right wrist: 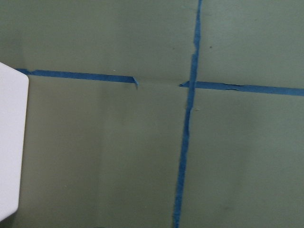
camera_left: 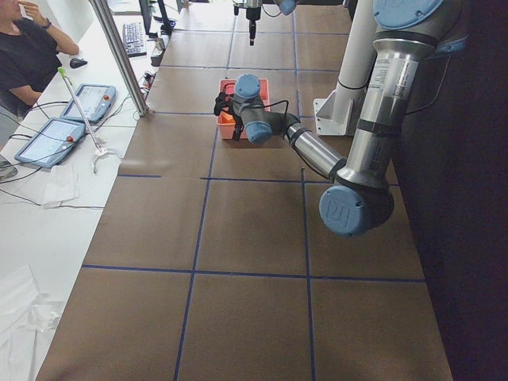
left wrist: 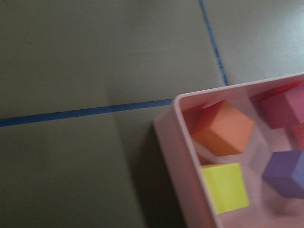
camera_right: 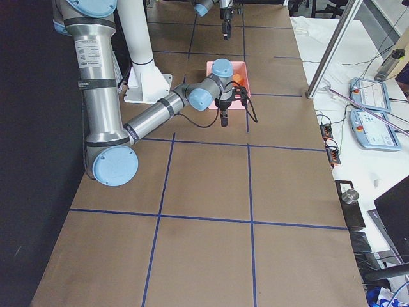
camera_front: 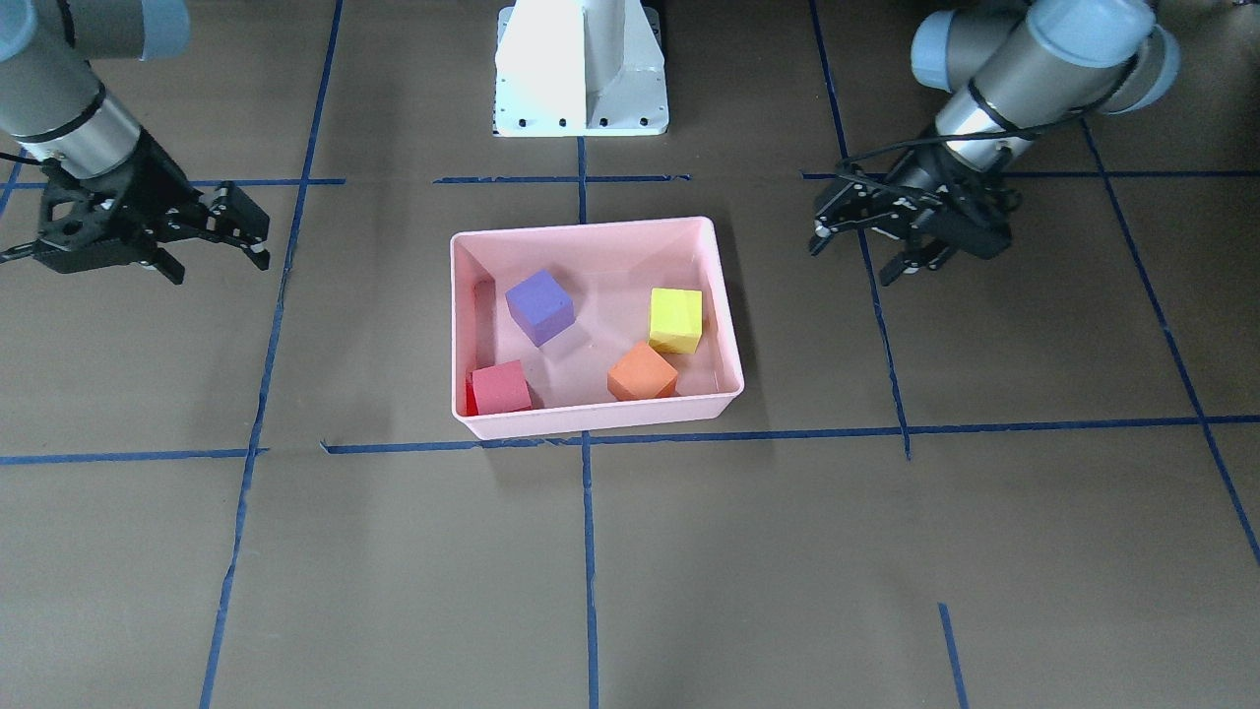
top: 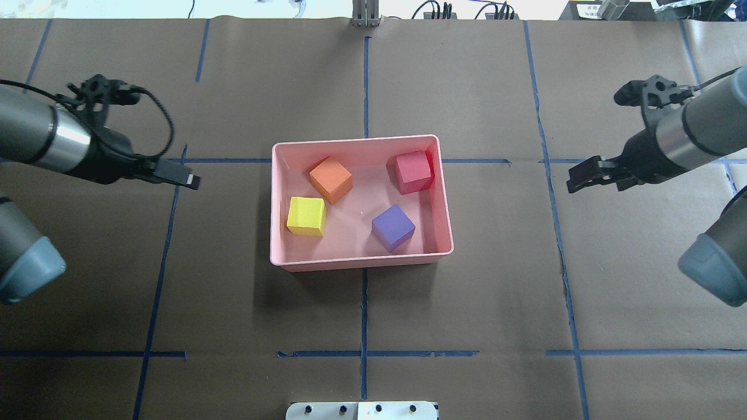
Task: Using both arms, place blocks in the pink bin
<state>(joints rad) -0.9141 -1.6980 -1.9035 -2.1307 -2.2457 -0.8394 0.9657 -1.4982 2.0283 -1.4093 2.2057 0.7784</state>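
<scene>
The pink bin (camera_front: pixel 591 228) sits mid-table, also in the overhead view (top: pixel 362 263). All four blocks lie inside it: purple (camera_front: pixel 539 305), yellow-green (camera_front: pixel 676 319), orange (camera_front: pixel 642 372) and red-pink (camera_front: pixel 501 387). My left gripper (camera_front: pixel 851 261) is open and empty, apart from the bin on my left side (top: pixel 189 179). My right gripper (camera_front: pixel 221 268) is open and empty, apart from the bin on my right side (top: pixel 575 184). The left wrist view shows the bin's corner (left wrist: pixel 175 142) with the orange block (left wrist: pixel 223 128) and yellow-green block (left wrist: pixel 225 187).
The white pedestal base (camera_front: pixel 581 69) stands behind the bin on the robot's side. Blue tape lines (camera_front: pixel 588 551) cross the brown table. An operator (camera_left: pixel 24 48) and tablets (camera_left: pixel 55 139) are at a side bench beyond the table edge.
</scene>
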